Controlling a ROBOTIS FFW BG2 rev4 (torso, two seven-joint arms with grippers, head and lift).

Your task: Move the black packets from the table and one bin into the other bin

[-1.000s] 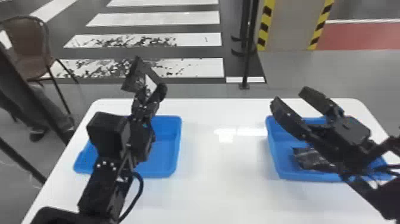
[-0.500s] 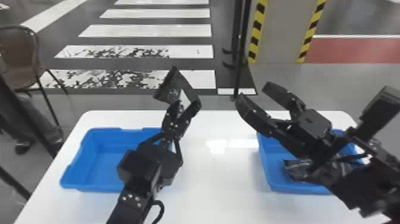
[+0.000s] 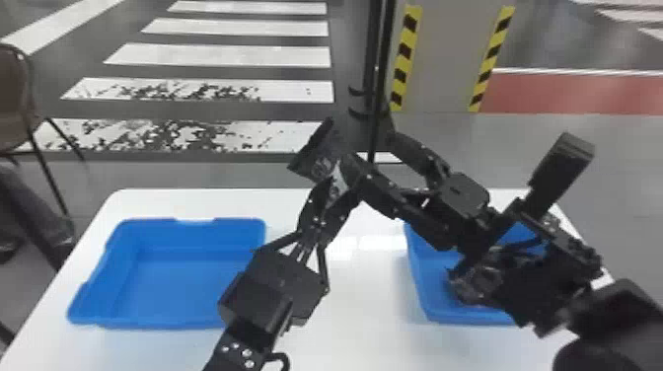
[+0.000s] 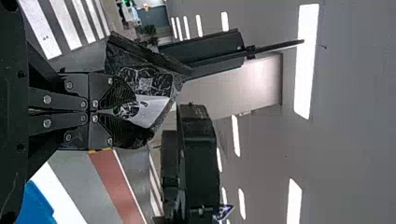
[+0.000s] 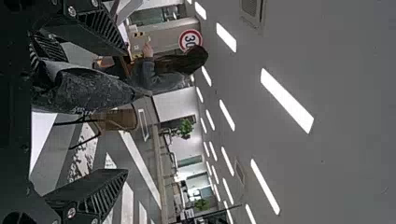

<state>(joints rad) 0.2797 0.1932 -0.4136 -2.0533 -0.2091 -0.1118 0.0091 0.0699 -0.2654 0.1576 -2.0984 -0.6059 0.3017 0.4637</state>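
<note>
In the head view my left gripper [image 3: 336, 190] is raised above the table's middle, shut on a black packet [image 3: 315, 154]. The left wrist view shows this gripper [image 4: 133, 114] pinching the packet [image 4: 145, 86], which has a pale patch. My right gripper [image 3: 377, 157] is open close beside the packet, on its right. In the right wrist view the packet [image 5: 91, 88] appears between the spread fingers of the right gripper [image 5: 126, 109], nearer one of them. Beneath the right arm, dark packet material [image 3: 474, 283] lies in the right blue bin [image 3: 419, 291], partly hidden.
The left blue bin [image 3: 172, 323] stands on the white table [image 3: 355, 320], partly behind the left arm. The right arm covers much of the right bin. A chair [image 3: 15, 98] is beyond the table's left side, and a dark pole [image 3: 377, 59] stands behind the table.
The left gripper has moved right with the packet in it. The open right gripper has come left from over its bin towards it. The head view has shifted, bringing the table lower.
</note>
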